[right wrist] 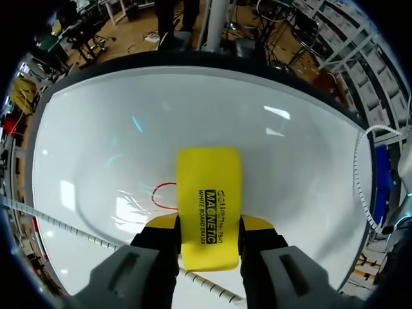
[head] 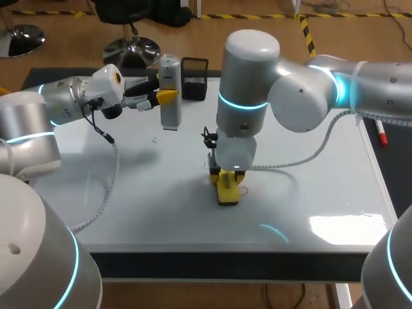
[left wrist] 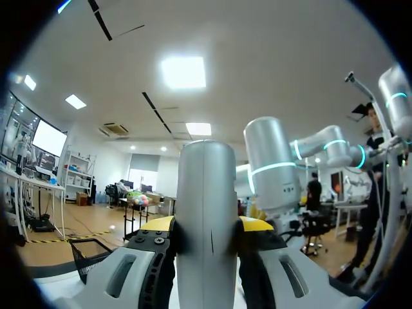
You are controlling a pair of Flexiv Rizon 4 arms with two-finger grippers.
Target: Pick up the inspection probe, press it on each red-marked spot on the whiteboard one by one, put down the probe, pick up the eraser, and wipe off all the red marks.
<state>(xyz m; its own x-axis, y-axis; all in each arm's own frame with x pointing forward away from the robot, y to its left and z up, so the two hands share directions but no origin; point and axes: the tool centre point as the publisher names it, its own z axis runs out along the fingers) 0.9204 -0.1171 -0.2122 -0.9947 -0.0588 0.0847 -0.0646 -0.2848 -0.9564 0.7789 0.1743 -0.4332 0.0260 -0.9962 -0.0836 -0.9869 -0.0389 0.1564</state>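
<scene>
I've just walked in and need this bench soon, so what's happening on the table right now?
Both arms are holding something. The left hand is shut on the silver inspection probe, held upright near the back of the whiteboard. The right hand is shut on the yellow eraser, low over the middle of the board, right beside a red mark that is not yet wiped off. It looks like the wiping stage, though the probe has not been put down.

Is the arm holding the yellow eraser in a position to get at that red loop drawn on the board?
Probably yes. The right arm holds the eraser down near the whiteboard, and the red loop lies right beside it, partly hidden behind it, with nothing between.
</scene>
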